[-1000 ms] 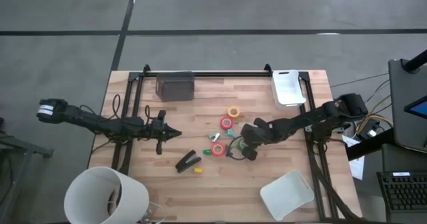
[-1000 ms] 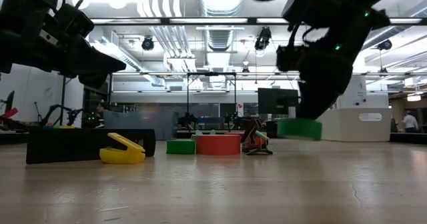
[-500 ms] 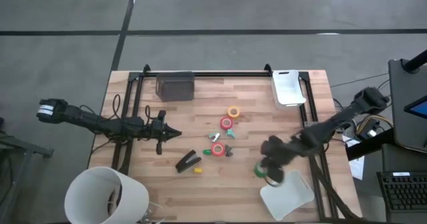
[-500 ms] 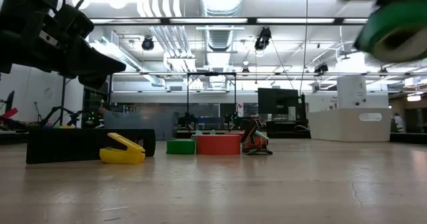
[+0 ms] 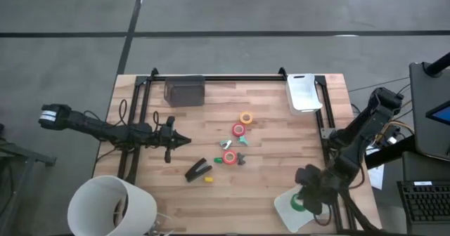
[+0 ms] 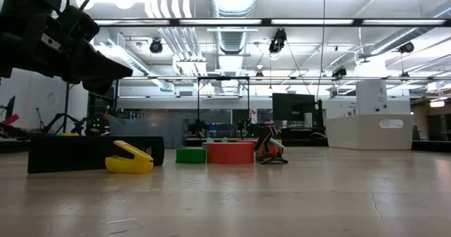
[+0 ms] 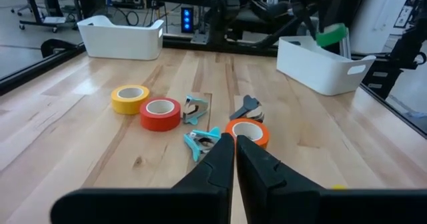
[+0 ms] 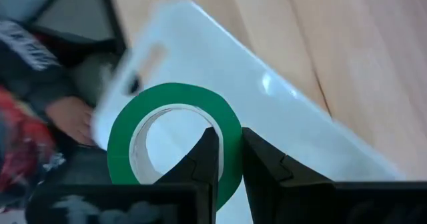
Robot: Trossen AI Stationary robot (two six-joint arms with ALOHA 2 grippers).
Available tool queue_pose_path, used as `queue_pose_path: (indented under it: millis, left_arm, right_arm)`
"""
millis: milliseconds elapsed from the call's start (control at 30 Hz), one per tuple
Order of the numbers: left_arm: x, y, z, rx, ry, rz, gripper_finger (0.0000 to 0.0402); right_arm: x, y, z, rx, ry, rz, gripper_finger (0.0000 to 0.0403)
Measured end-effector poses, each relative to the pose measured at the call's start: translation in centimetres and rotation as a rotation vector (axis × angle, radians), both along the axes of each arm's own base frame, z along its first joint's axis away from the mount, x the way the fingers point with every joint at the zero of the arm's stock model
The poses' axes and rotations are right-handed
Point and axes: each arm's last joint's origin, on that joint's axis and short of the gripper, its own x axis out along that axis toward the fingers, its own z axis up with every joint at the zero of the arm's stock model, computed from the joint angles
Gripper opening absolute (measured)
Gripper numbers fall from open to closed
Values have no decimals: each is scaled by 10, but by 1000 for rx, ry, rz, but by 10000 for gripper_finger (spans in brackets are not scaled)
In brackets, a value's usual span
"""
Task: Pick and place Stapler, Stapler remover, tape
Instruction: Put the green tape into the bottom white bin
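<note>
My right gripper is shut on a green tape roll and stands over the white bin at the table's near right corner. On the middle of the table lie the black stapler, a yellow staple remover, a yellow roll, a red roll and an orange-red roll. My left gripper is shut and empty, hovering left of these things and pointing at them. In the left wrist view the rolls lie ahead of its fingers. My right gripper pinches the green roll's wall, one finger inside the ring and one outside. The fingers point down from above. The roll is lifted clear and hangs over the white bin.
A second white bin stands at the far right edge and a dark box at the far left. Small teal clawed bits lie among the rolls. A white bucket stands off the near left corner. Black rails run along the table's edges.
My right gripper has carried the green roll from the middle of the table toward the near right corner, lifted clear, and now stands over the white bin. It has left the low view.
</note>
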Motion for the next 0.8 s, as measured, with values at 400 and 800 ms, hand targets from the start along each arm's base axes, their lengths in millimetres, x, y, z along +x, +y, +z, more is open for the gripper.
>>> queue_pose_path:
  millis: [400,800]
  left_arm:
    - [0,0,-1,1,10,0,21]
    - [0,0,-1,1,11,0,21]
  right_arm:
    - [-12,14,-37,-86,320,-119,45]
    - [-12,16,-46,-114,378,-167,67]
